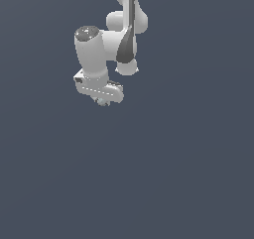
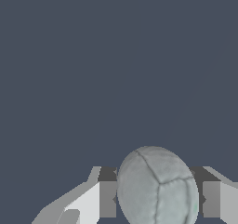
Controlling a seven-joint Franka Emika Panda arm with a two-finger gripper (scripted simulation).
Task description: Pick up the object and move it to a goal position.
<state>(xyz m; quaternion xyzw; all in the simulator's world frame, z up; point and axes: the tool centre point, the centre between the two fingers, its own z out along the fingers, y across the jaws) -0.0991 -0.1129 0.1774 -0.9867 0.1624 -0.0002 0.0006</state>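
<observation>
The hand (image 2: pixel 159 199) grips the ball (image 2: pixel 158 187) between both fingers (image 2: pixel 108 199).

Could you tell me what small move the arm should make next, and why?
Probably a short lift, keeping the grip: in the wrist view the ball sits between the fingers of the claw, seemingly clamped, and the exterior view shows it tucked under the claw. No goal marker is visible.
</observation>
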